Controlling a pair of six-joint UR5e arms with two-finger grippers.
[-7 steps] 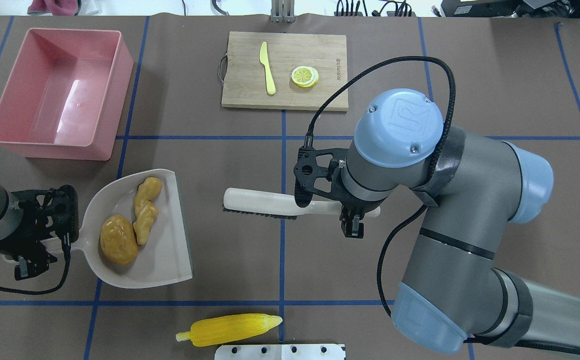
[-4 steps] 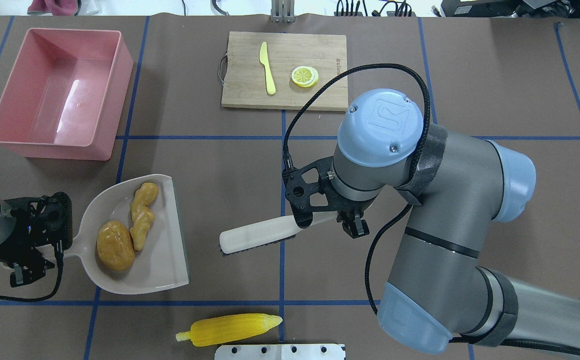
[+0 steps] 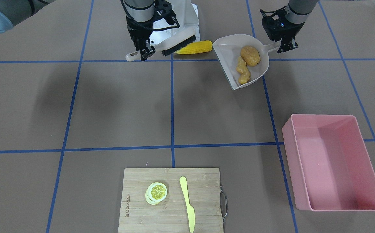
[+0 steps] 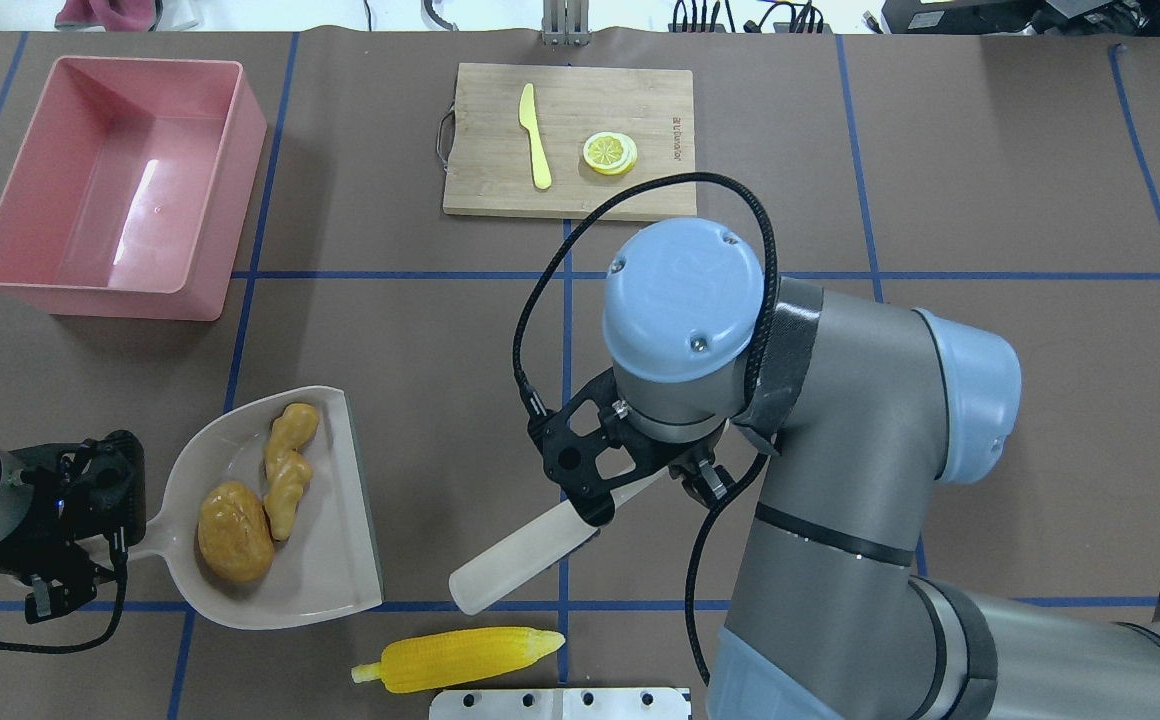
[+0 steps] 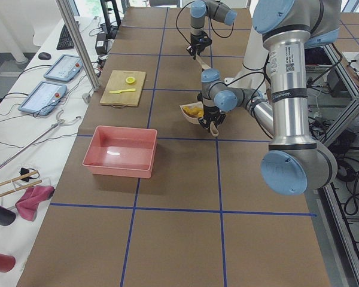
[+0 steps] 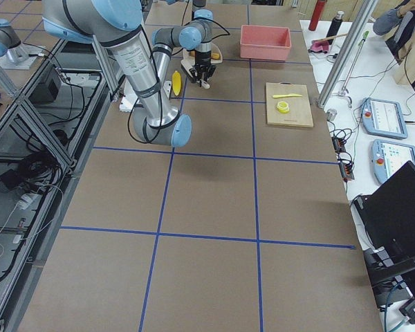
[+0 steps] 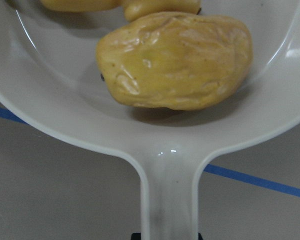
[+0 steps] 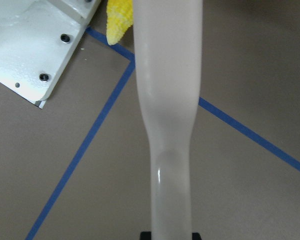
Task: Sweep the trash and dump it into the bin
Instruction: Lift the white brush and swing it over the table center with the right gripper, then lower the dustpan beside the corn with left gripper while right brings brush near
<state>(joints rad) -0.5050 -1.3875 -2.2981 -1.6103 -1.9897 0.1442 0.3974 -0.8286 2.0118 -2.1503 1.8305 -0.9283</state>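
Note:
Yellow corn cob (image 4: 458,659) (image 3: 195,48) lies by the table's near edge, outside the beige dustpan (image 4: 335,560) (image 3: 228,48). Inside the pan rest the brown potato (image 4: 234,532) (image 7: 175,60) and the tan ginger root (image 4: 287,470) (image 3: 242,73). My left gripper (image 4: 52,592) (image 3: 287,46) is shut on the pan's handle. The right gripper (image 4: 697,482) (image 3: 144,51) is shut on the handle of a white brush (image 4: 520,555) (image 8: 167,100). The brush head angles down close beside the corn. The pink bin (image 4: 248,135) (image 3: 292,168) is empty, far left.
A wooden cutting board (image 4: 480,180) (image 3: 203,194) at the far middle carries a pale yellow knife (image 4: 536,135) and a lemon slice (image 4: 610,152). A white metal base plate (image 4: 560,703) lies just in front of the corn at the near edge.
The right arm swung the brush toward the near edge, its head now angled at the corn. The dustpan shifted slightly toward the near edge with its load.

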